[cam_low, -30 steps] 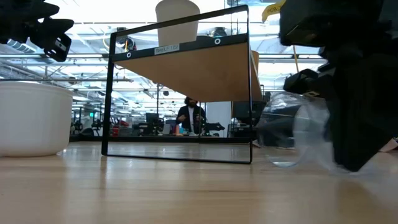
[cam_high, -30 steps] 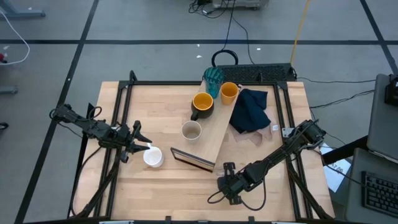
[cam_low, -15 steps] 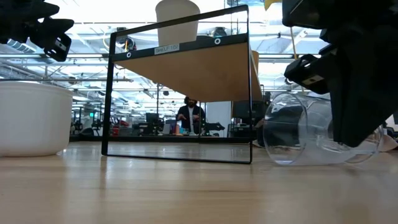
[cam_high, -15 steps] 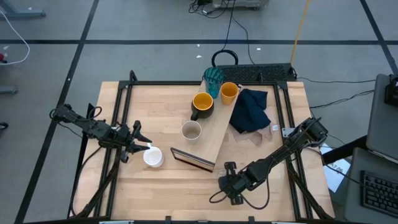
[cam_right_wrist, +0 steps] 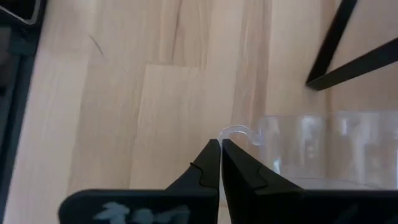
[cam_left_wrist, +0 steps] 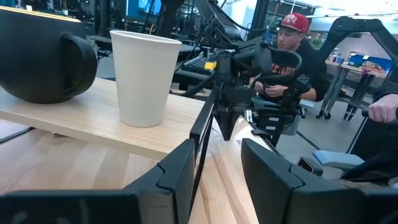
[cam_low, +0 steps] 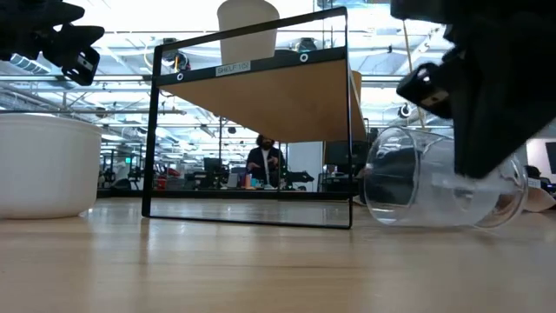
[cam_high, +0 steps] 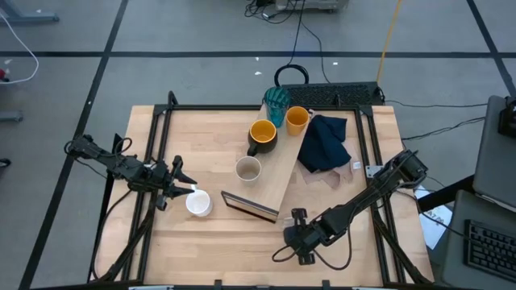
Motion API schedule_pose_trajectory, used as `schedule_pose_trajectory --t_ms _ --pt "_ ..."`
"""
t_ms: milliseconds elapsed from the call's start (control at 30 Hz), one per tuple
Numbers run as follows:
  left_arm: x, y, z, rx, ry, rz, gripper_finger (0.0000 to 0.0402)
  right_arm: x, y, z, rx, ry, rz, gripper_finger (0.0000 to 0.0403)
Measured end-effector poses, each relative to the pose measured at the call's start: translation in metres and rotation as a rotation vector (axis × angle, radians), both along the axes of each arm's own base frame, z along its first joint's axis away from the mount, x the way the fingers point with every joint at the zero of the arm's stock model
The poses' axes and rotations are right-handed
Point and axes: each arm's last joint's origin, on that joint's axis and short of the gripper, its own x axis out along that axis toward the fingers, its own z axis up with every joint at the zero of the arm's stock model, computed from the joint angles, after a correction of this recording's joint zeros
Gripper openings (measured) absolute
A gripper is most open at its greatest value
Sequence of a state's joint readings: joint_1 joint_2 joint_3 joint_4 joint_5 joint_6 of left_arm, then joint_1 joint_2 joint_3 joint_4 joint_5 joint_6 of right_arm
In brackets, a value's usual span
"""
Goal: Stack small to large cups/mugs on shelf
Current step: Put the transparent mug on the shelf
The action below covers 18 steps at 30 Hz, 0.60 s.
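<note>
The clear glass [cam_low: 426, 178] lies on its side on the table near the front edge, mouth toward the table's left. My right gripper [cam_right_wrist: 221, 144] is shut just above it, fingertips at its handle. My left gripper [cam_high: 184, 188] is open and empty beside the white mug [cam_high: 198, 203], which stands on the table. The raised light-wood shelf [cam_high: 278, 173] carries the beige cup [cam_high: 247, 169], the dark mug with yellow inside [cam_high: 262, 135] and the orange cup [cam_high: 297, 119]. The teal tumbler [cam_high: 276, 101] stands at its far end. My right gripper's shut fingertips [cam_right_wrist: 211, 152] stand right at the curved handle of the glass, coming from above. I cannot tell whether they touch or pinch it. The glass rests on its side on the table.
A navy cloth [cam_high: 325, 143] lies right of the shelf, with a pale cloth [cam_high: 334, 179] beside it. A black bar [cam_high: 343, 94] runs along the far edge. Black frame rails [cam_high: 161, 153] run along both table sides. A person in a red cap [cam_left_wrist: 292, 50] sits beyond the table.
My right gripper has gone up a little over the clear glass. The glass, blurred and tilted a second ago, has settled level on its side on the table.
</note>
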<state>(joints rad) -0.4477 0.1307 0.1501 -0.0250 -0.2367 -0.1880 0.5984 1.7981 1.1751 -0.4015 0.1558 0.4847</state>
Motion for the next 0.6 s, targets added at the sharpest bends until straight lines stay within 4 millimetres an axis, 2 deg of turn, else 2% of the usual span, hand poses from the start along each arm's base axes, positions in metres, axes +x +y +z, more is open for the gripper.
schedule_pose_trajectory --t_ms 300,600 --pt "0.0 0.0 0.0 -0.002 -0.004 0.0 0.0134 -0.009 -0.002 0.025 0.003 -0.052 -0.007 0.0" --pt "0.0 0.0 0.0 -0.002 -0.004 0.0 0.0134 -0.01 -0.003 0.026 -0.003 -0.05 -0.002 0.0"
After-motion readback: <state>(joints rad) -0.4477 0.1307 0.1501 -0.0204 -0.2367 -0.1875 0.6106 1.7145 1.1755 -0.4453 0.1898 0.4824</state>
